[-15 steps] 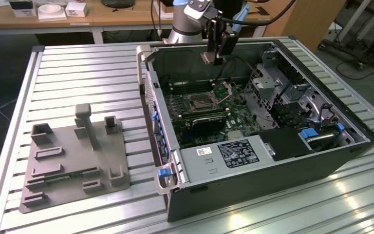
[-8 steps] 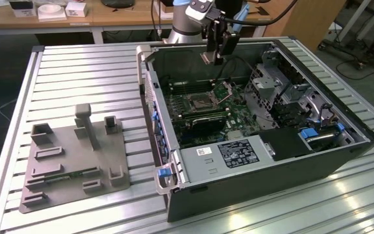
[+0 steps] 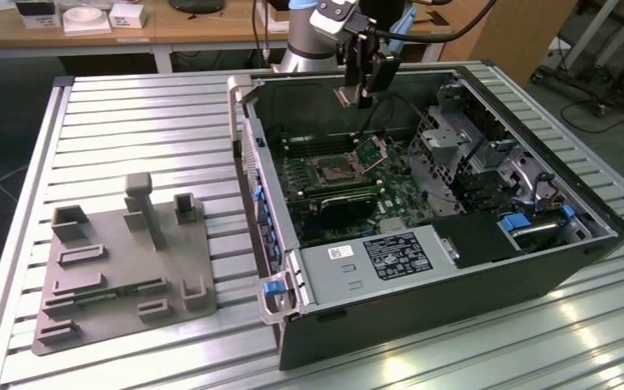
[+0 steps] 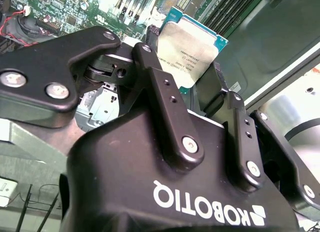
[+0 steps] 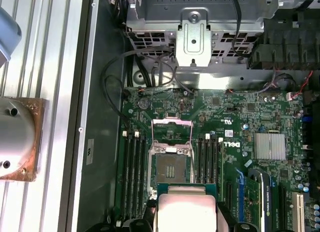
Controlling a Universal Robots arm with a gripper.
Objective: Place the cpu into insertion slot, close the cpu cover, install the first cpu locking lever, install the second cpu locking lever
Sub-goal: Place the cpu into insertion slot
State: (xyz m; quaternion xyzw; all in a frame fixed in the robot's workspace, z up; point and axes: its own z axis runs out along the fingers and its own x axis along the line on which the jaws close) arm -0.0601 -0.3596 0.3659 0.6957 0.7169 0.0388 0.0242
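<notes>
My gripper hangs over the board in the open computer case, shut on the cpu. In both wrist views the silvery cpu sits clamped by its edges between the black fingers of the gripper. Below it on the green board lies the insertion slot, dark in the centre and bare. The cpu cover stands hinged up on the slot's side toward the exterior view's right.
Long memory slots flank the socket on both sides. A metal drive cage and cables fill the case's right part in the exterior view. A grey fixture plate lies on the slatted table to the case's left.
</notes>
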